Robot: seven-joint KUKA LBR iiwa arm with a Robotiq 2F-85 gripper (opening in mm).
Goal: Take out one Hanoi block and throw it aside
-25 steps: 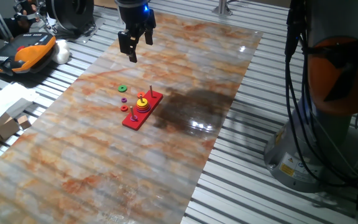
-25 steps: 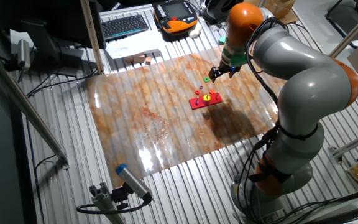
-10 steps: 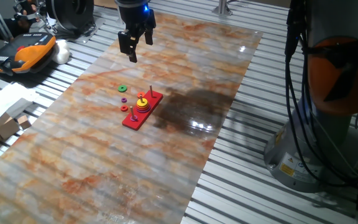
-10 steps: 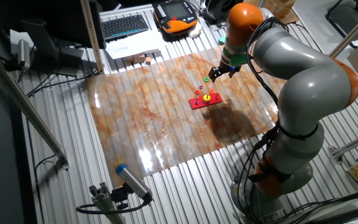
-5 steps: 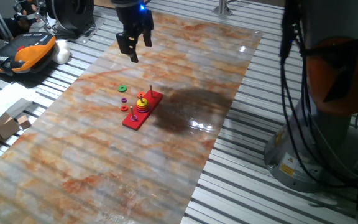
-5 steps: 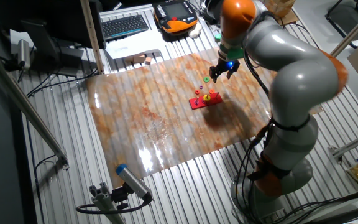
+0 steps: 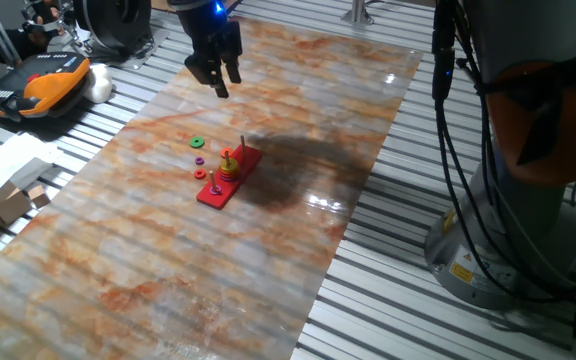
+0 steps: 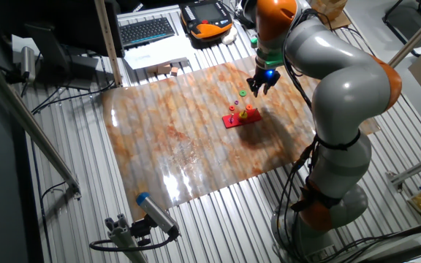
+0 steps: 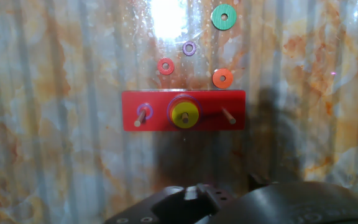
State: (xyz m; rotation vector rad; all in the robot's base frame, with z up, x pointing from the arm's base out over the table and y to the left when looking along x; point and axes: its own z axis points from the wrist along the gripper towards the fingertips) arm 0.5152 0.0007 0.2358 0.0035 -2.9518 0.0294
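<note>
1. Hand view, centre of the frame: a flat red rectangular peg base (image 9: 183, 112) lies across the middle with its long axis left to right. Its left peg carries a small purple ring (image 9: 144, 112). Bare marbled table top (image 9: 48, 93) spreads to the left of the base, so there is open room on that side.
2. Hand view, centre: the small flat yellow ring with a centre hole (image 9: 184, 114) tops the stack on the middle peg, over a wider purple ring. It sits just right of frame centre, above the dark hand housing at the bottom edge.
3. Hand view, upper right: loose red, purple, orange and green rings lie beyond the base's far long edge, and the green ring (image 9: 224, 17) is farthest. That side is crowded.
4. One fixed view: the black two-finger gripper (image 7: 220, 80) hangs in the upper left of the frame, well above and up-left of the stack (image 7: 228, 166). Its fingers look slightly parted and hold nothing.
5. Judgement: the coming move is across and down onto the middle peg, then a straight lift clear of the peg.
</note>
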